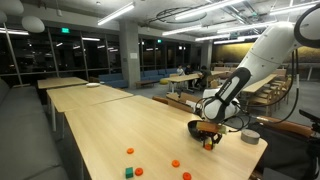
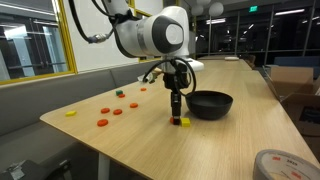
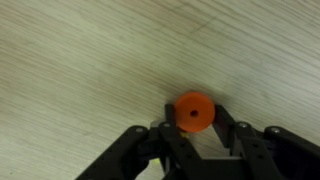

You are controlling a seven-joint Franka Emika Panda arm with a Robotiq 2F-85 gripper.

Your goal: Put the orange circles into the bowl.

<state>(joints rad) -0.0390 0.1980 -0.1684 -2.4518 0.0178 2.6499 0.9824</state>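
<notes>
The step in hand looks like picking up one orange circle [image 3: 193, 112]. In the wrist view it lies flat on the wooden table [image 3: 80, 60], right between the tips of the jaws. The jaws sit close on both sides of it and seem to be pinching it. The circle has a small dark hole in its middle.

In both exterior views the robot arm [image 2: 150, 35] reaches straight down. The jaws are low at the table, just beside the black bowl [image 2: 212, 108]. From these views I cannot tell if anything is inside the bowl.

The other orange circles [image 2: 101, 122] lie spread out on the table, well apart from the bowl. A small green block [image 2: 120, 93] and a yellow piece [image 2: 70, 113] lie near them. Those two are not meant for the bowl.

Most of the job looks undone, since so many circles are out on the table.

The next move, I think, is to lift this circle straight up until it is higher than the rim of the bowl. Then the arm should carry it the short way sideways, stop over the middle of the bowl, and let go. The circle is thin and small, so it could slip out if the hold is weak. The jaws should also stay clear of the rim, so the bowl is not knocked.
</notes>
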